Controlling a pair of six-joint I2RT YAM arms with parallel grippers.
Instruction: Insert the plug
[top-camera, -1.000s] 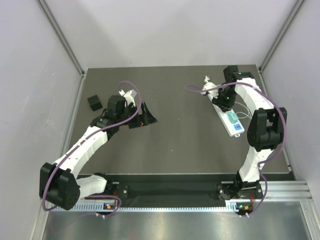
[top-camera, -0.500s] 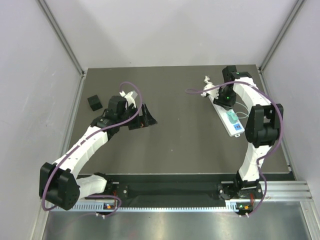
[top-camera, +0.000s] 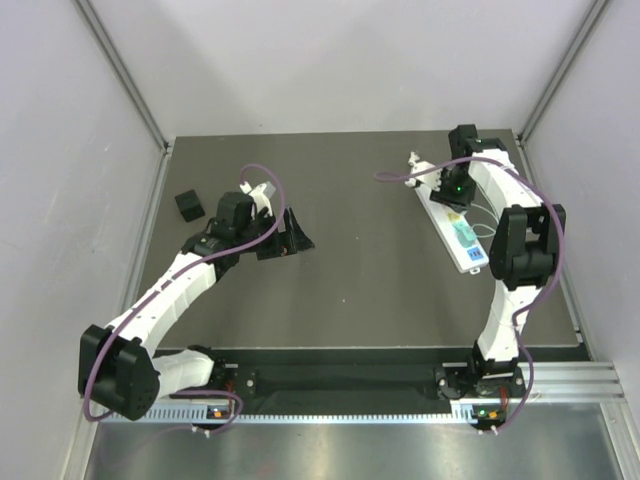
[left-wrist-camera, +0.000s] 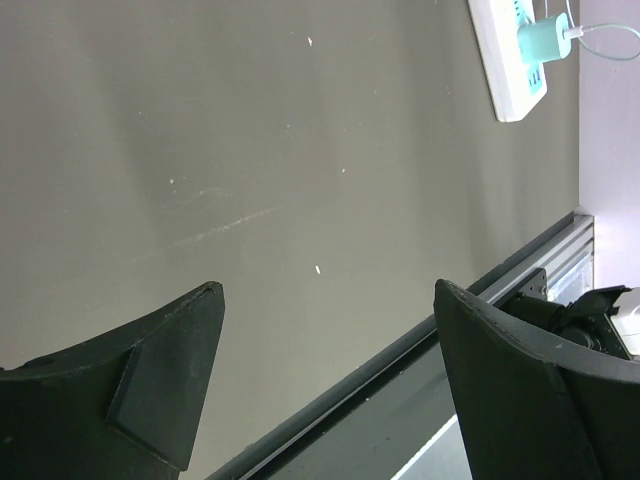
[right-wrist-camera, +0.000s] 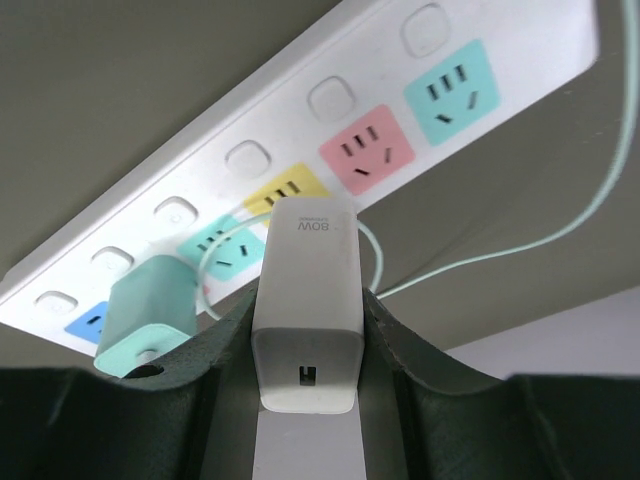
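1. The white plug (right-wrist-camera: 305, 250) is held clamped by the right gripper (right-wrist-camera: 307, 325) at the yellow socket (right-wrist-camera: 290, 185) of the power strip (right-wrist-camera: 290, 130); whether they touch cannot be told.
2. The prongs should be squared to that socket and pressed straight in, clear of the mint adapter (right-wrist-camera: 150, 305) beside it.
3. Socket colours are shown best by the right wrist view.
4. The left gripper (left-wrist-camera: 328, 290), spread wide and empty, is seen well apart from the strip.

White arms (top-camera: 170, 290), black joints (top-camera: 115, 365), purple cables (top-camera: 262, 167).

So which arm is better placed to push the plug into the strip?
Right. The right end effector holds the plug close over the strip; the left end effector is open, empty and far away.
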